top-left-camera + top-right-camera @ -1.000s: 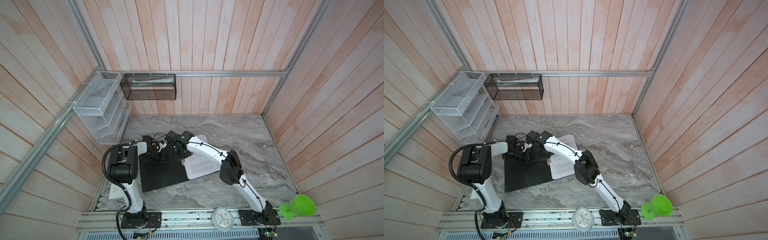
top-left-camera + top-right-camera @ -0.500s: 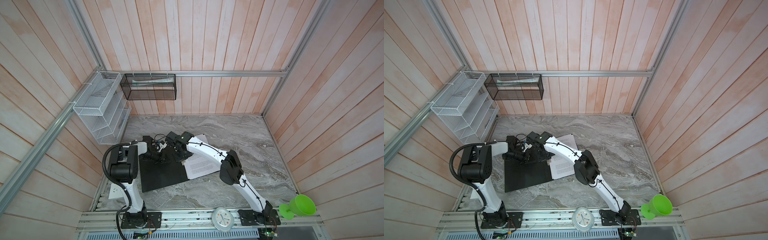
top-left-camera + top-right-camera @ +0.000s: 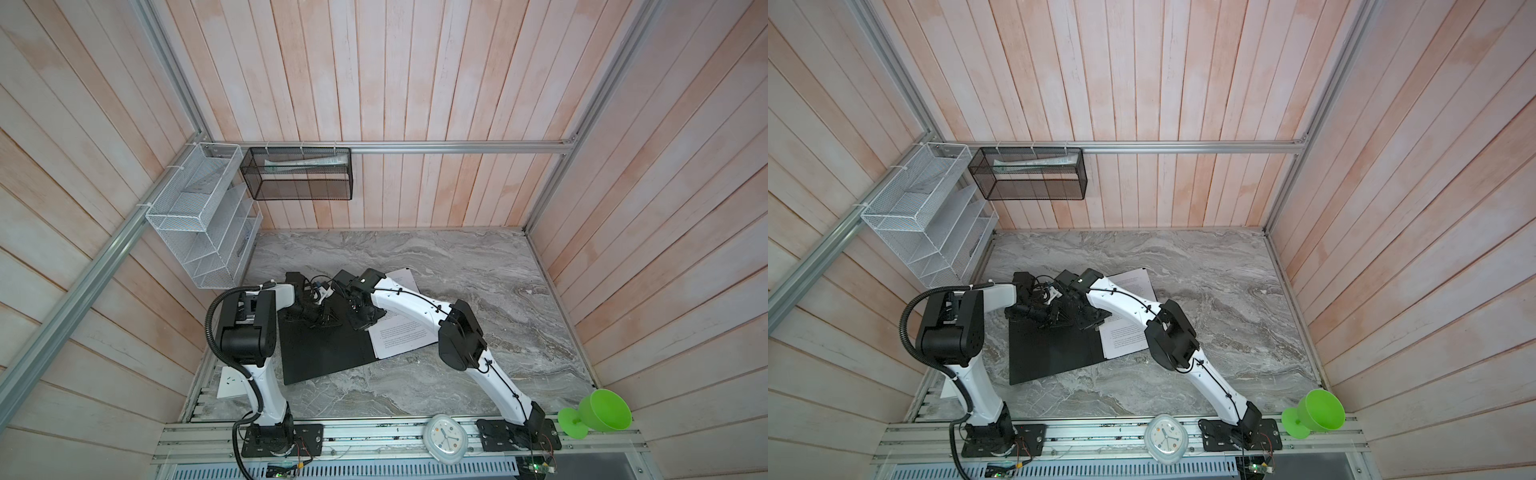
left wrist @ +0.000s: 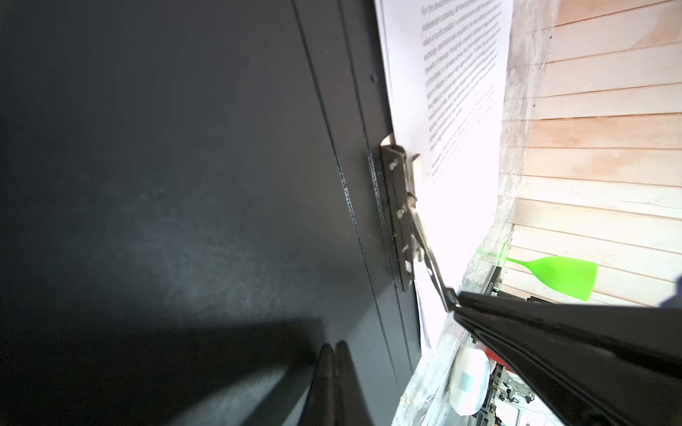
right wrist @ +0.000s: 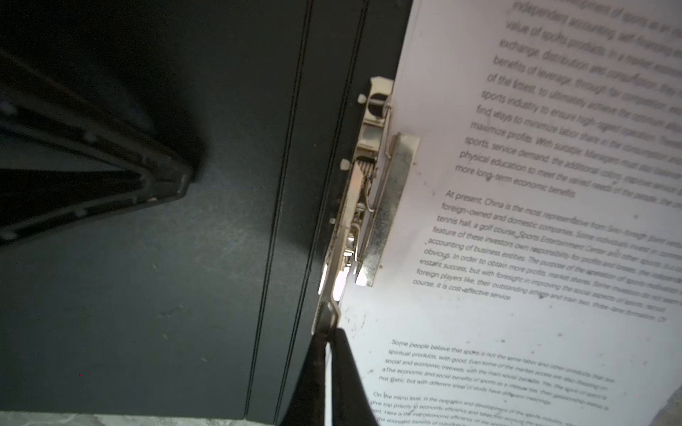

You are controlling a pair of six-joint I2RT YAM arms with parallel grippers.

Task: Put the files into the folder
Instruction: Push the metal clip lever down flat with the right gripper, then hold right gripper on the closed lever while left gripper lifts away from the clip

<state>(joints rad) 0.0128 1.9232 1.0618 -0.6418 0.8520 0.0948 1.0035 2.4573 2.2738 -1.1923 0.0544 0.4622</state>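
Along the spine of the open folder [image 3: 324,353], which lies flat on the table [image 3: 478,291] with its black inside up, sits the metal clip [image 5: 369,191], and everything hangs on it just now. The papers [image 5: 516,239] lie on the cover half to one side of the clip, their margin tucked under the clip's silver plate; whether that plate bears down on them or stands lifted I cannot tell. The right gripper [image 5: 328,333] is clenched on the tip of the clip's lever [image 4: 431,269], which slants up away from the clip. On the other side of the clip from the papers, the left gripper [image 4: 334,346] is clenched on nothing, its tip low over the bare black cover and seemingly pressing it down. The papers look light, thin and floppy, apt to slide on the smooth cover or buckle if pushed from an edge, so they are better steered by flat pressure near the clip than pinched. The lever is stiff, narrow, sprung metal; the hold belongs at its very end, squarely, since it could snap out of the fingertips. The folder itself is light enough to skate, hence the steadying press.
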